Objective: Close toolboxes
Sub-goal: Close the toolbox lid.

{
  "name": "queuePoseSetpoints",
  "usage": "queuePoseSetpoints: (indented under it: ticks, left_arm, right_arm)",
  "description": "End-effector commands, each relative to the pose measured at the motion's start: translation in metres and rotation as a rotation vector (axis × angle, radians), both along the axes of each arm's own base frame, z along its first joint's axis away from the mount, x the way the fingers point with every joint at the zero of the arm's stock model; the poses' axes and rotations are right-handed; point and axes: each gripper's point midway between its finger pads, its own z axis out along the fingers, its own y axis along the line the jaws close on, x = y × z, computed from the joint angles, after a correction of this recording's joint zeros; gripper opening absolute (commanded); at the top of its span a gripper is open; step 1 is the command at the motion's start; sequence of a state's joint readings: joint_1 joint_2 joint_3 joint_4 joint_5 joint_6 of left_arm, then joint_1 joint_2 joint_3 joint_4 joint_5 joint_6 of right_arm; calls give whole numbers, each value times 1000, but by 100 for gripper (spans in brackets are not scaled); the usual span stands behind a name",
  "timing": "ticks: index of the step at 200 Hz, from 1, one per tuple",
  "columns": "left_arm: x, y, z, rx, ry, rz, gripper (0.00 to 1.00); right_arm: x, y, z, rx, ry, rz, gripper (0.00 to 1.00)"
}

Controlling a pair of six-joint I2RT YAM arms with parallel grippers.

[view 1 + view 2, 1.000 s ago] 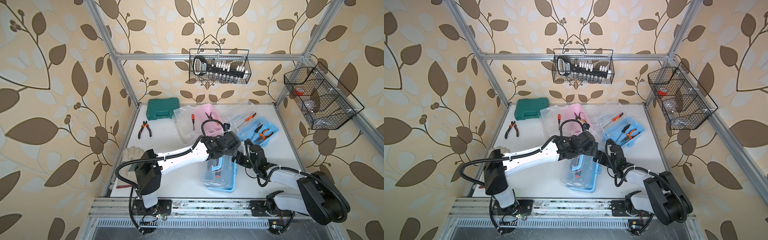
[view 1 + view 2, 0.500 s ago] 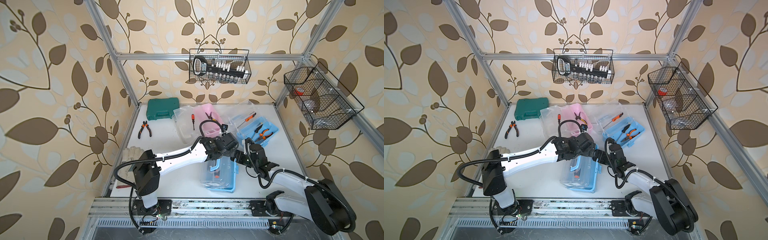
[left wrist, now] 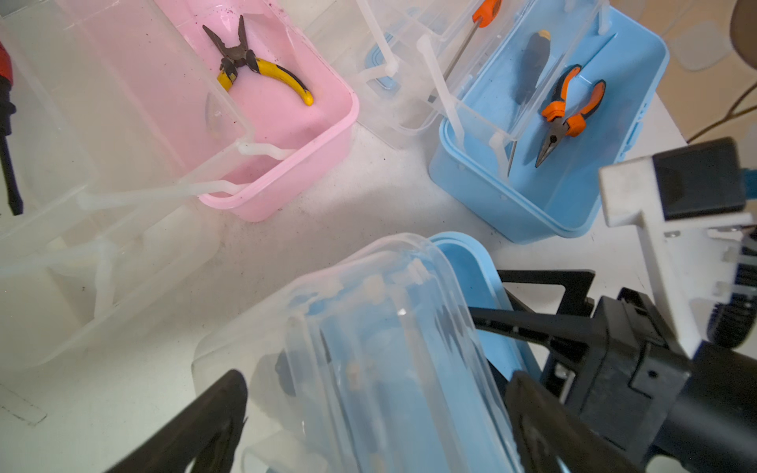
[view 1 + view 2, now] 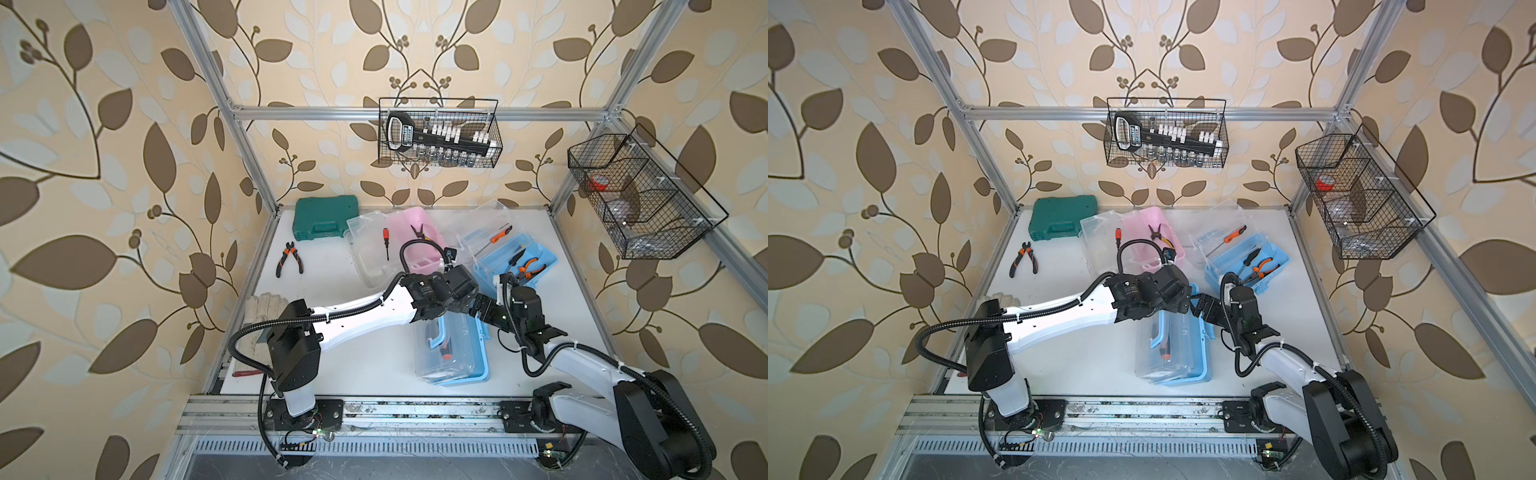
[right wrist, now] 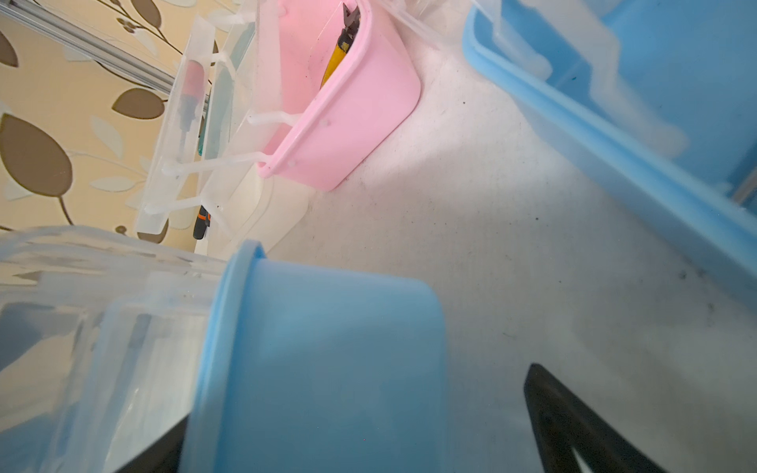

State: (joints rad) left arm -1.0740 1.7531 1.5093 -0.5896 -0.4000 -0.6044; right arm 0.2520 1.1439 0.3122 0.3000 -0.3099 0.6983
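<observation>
The near light blue toolbox (image 4: pixel 453 361) lies at the table's front with its clear lid (image 3: pixel 368 327) only partly lowered. My left gripper (image 3: pixel 377 413) is open over its far end, one finger on each side of the lid. My right gripper (image 5: pixel 360 442) is open at the same end from the right, astride the blue wall (image 5: pixel 327 348), with a gap at one finger (image 5: pixel 573 430). Behind them the pink toolbox (image 4: pixel 415 226) and the other blue toolbox (image 4: pixel 536 266) stand open, lids thrown back, pliers inside.
A dark green case (image 4: pixel 326 216) sits at the back left, with orange-black pliers (image 4: pixel 289 262) and gloves (image 4: pixel 266 305) along the left edge. A red screwdriver (image 4: pixel 386 243) lies in the pink box's clear lid. Wire baskets hang on the back wall (image 4: pixel 438 133) and right frame (image 4: pixel 636 195).
My right gripper's jaws have widened a little beside the near blue box, and that arm's elbow has shifted. The left gripper has stayed over the lid.
</observation>
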Motion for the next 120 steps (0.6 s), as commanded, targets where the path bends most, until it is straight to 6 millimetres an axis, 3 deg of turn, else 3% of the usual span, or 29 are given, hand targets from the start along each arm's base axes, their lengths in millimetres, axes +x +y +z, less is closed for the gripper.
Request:
queuePoseSetpoints:
  ticks: [1, 46, 120]
  left_arm:
    - [-6, -3, -12, 57, 46, -28, 95]
    - [-5, -7, -28, 176, 99, -51, 96]
    - [-5, -1, -43, 279, 108, -54, 99]
  right_arm:
    - [-5, 0, -13, -6, 36, 7, 99]
    - [-5, -11, -28, -79, 74, -31, 99]
    - [-7, -21, -14, -115, 48, -63, 99]
